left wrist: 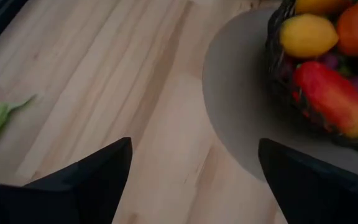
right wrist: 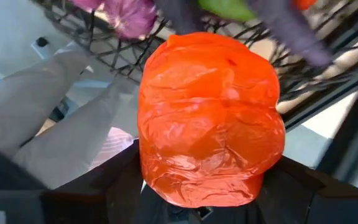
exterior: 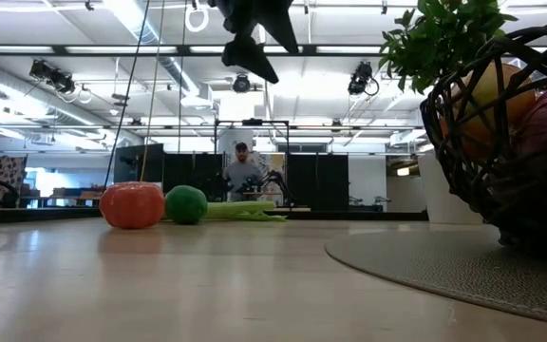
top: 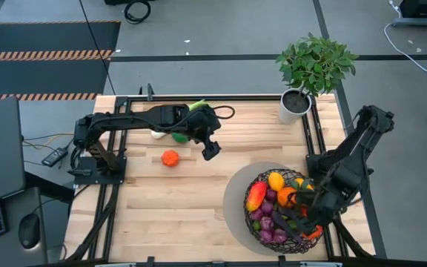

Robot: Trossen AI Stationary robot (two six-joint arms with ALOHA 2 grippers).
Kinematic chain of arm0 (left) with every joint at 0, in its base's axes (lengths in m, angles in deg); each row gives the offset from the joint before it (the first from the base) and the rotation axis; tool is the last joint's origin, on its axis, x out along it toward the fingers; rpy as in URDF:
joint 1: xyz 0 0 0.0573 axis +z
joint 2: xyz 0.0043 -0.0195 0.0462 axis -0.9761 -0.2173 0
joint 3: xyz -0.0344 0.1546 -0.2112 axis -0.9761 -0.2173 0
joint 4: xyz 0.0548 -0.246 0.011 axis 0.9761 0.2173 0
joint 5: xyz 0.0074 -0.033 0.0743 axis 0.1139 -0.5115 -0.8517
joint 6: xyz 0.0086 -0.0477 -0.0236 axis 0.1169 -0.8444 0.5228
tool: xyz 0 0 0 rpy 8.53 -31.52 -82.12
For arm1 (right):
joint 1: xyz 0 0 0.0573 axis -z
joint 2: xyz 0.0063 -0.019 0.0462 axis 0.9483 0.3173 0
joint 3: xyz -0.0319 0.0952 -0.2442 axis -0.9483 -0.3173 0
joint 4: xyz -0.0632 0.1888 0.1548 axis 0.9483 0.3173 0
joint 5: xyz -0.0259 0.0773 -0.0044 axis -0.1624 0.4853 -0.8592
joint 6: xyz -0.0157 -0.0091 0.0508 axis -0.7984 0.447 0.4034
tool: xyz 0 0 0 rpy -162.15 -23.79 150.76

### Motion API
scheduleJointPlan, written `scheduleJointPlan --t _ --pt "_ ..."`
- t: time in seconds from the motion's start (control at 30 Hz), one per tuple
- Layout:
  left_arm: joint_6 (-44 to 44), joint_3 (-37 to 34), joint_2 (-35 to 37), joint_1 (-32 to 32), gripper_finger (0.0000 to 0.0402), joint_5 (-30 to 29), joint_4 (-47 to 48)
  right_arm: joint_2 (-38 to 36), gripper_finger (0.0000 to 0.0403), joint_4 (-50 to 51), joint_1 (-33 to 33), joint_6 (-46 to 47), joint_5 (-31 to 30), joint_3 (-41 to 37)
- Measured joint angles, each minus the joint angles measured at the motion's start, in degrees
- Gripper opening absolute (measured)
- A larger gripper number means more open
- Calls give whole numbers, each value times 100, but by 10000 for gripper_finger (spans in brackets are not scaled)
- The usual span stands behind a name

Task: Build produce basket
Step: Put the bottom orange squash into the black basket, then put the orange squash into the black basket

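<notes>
The dark wire basket [top: 282, 211] stands on a round grey mat [top: 236, 194] at the near right. It holds a yellow lemon [left wrist: 307, 34], a red-yellow fruit [left wrist: 331, 96], oranges and purple pieces. My right gripper [top: 311, 226] hovers over the basket's near right rim, shut on an orange toy pumpkin [right wrist: 211, 118]. My left gripper [top: 210, 148] hangs open above bare table at mid-table, with nothing between its fingers [left wrist: 89, 180]. Left of it another orange pumpkin [top: 170, 157], a lime [top: 179, 136] and a leek [exterior: 245, 211] lie on the table. My right gripper pinches the orange pumpkin between its two fingers, one on each side of its lower part [right wrist: 157, 177]. The fingers slant down toward the basket. The pumpkin is lifted clear, above the basket's wires [right wrist: 104, 46].
A leafy plant [top: 317, 63] in a white pot [top: 295, 104] stands at the far right corner. Black rails [top: 110, 215] run along the table's left and right edges. Bare wood lies between the loose produce and the mat.
</notes>
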Motion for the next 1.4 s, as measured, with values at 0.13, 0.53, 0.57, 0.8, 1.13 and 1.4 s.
scheduleJointPlan --t 0.13,0.53,0.57,0.8,1.13,1.4 --pt "196 0 -2 -4 355 9 187 282 278 -451 -144 194 -14 0" --pt "950 -48 -13 118 355 2 1087 652 386 -594 -195 670 -187 0" --pt "1035 -48 -13 150 355 2 1200 649 393 -570 -177 669 -192 0" --pt "1130 -52 64 431 355 -3 1853 277 387 -476 50 670 -890 -2" --pt "909 -69 259 961 355 -84 2255 -778 386 -334 546 81 -3171 -1" --pt "-415 -1407 815 870 355 -32 1858 -1277 385 -312 1339 -1905 -3905 0"
